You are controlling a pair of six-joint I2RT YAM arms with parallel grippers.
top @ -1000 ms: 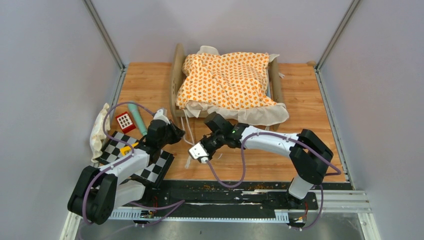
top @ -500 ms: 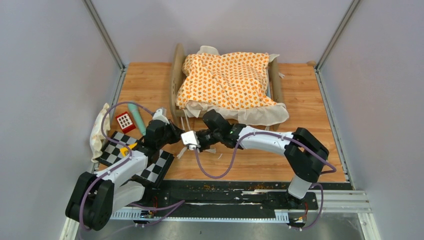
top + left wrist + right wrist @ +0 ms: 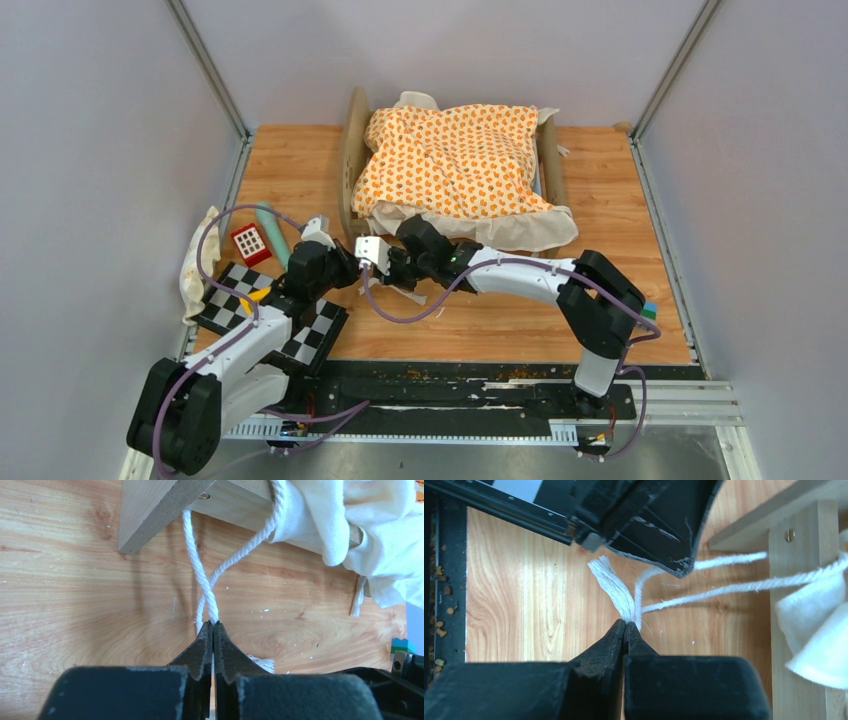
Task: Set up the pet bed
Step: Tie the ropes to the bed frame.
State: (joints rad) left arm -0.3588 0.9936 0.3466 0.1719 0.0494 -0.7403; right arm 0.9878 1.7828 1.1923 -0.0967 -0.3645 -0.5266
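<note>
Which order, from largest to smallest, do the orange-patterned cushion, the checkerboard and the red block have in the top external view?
1. orange-patterned cushion, clearly the largest
2. checkerboard, partly covered, yet plainly bigger than the block
3. red block, the smallest

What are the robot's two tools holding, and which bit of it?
Both are shut on white tie cords. The left tool pinches one strand near the bed frame; the right tool pinches one just behind its frayed end.
</note>
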